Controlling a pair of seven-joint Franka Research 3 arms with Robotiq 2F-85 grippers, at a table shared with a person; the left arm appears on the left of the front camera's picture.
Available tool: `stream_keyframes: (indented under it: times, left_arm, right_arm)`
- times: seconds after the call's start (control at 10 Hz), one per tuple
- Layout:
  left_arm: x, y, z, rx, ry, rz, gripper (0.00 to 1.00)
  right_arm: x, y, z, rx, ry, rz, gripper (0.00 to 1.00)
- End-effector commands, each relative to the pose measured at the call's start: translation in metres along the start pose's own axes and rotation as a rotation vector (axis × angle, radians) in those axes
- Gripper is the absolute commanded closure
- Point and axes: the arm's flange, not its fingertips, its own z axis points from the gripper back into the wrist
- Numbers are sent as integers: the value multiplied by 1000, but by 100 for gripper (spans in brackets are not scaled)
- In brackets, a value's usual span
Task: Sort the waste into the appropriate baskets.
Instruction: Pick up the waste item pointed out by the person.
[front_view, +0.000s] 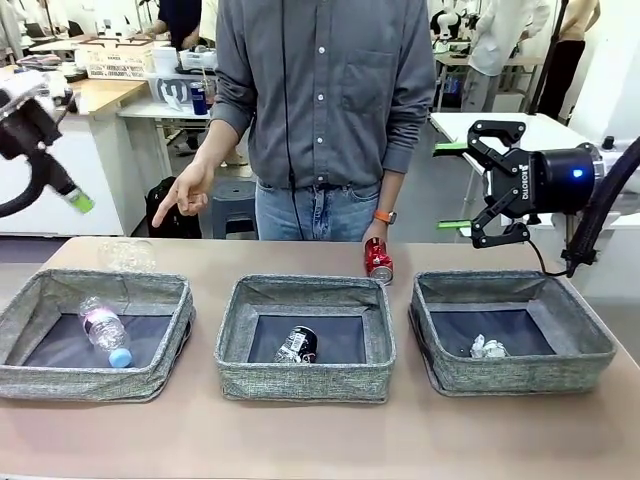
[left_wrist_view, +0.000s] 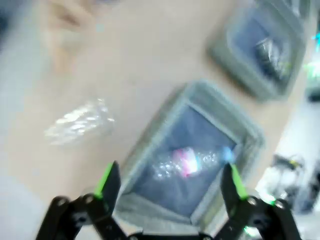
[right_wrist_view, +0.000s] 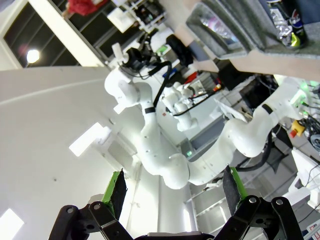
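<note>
Motion blur smears the loose clear bottle (left_wrist_view: 80, 121) and the pink-labelled bottle (left_wrist_view: 192, 160) in its basket (left_wrist_view: 155, 212).

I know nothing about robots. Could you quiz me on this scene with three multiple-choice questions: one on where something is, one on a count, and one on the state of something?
1. Where is the red can?
A) inside a bin
B) on the table behind the baskets, at the person's hand
C) on the floor

2. How many baskets hold something?
A) one
B) two
C) three

3. How is the right gripper?
A) shut on a bottle
B) open and holding nothing
C) shut on a cloth

Answers:
1 B: the can sits on the tabletop outside every basket, just below the hand.
2 C: a pink-label bottle lies in the left one, a black-and-white can in the middle one and a wad in the right one.
3 B: its fingers are spread wide in the air, with nothing between them.
</note>
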Motion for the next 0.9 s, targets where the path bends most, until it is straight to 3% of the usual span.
stream_keyframes:
  times: [0.0, 0.1, 0.2, 0.3, 0.5, 0.6, 0.7, 0.8]
  left_arm:
    - [0, 11, 1, -170, 415, -568, 0]
    - [-2, 11, 3, -130, 373, -514, 0]
    - [15, 7, 8, -76, 147, -140, 0]
    - [-6, 3, -14, -142, 193, -235, 0]
    - [2, 5, -8, -135, 206, -250, 0]
    - [2, 10, -16, 189, 195, -376, 0]
    - [-8, 21, -23, 420, 143, -488, 0]
    - [-17, 30, -26, 503, 119, -559, 0]
  right_arm:
    - [-2, 4, -2, 16, 12, -7, 0]
    - [-2, 4, -2, 16, 12, -7, 0]
    - [-2, 4, -2, 16, 12, -7, 0]
    - [-2, 4, -2, 16, 12, -7, 0]
    - [-2, 4, -2, 16, 12, -7, 0]
    - [-2, 4, -2, 16, 12, -7, 0]
    - [-2, 4, -2, 16, 12, -7, 0]
    - [-2, 4, -2, 16, 12, -7, 0]
